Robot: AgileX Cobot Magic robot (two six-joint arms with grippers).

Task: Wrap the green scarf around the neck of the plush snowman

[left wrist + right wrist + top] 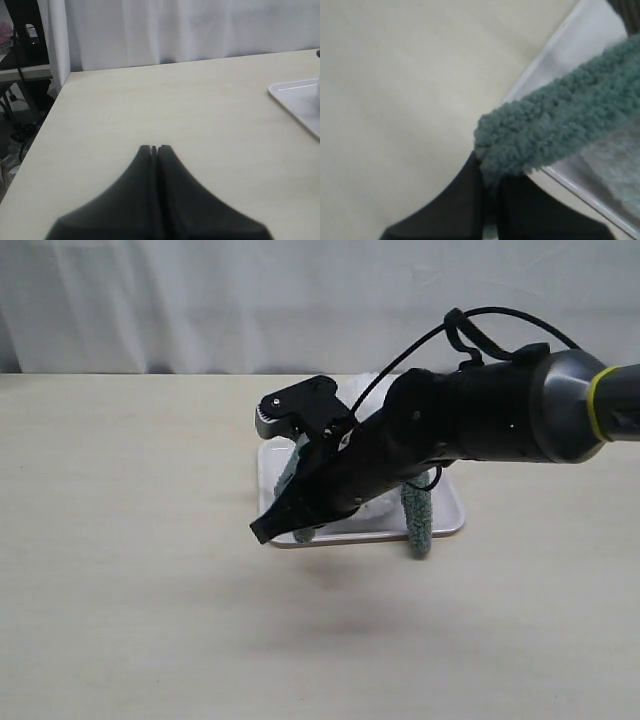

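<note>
Right wrist view: right fingers (530, 212) closed on one rounded end of the scarf (555, 127), pinching it just outside the rim of the tray (592, 35). Rest of the strip running back over the tray and across a pale, blurred fluff, probably the snowman (615, 165).

Exterior view: right arm reaching across the tray and covering most of it. Far scarf end lying over the front rim toward the bench (120, 560). Neck hidden under the arm, so no telling how the strip sits against it.

Left wrist view: left fingers pressed together (140, 200) on nothing, well above bare bench, well apart from the tray corner.

Handling, as a judgement:
- **Scarf:** soft, light and limp, with no stiffness at all. Bound to sag wherever unsupported. Fuzzy enough to cling to plush and unlikely to slip from a firm pinch. Nothing to break.
- **Snowman:** likely just as light, so easily tipped or dragged by a hard tug.
- **Where to hold:** close to a rounded end, as now. A second hold on the far end for crossing at the neck.

Count: one scarf, one snowman, one tray, two pairs of fingers.
</note>
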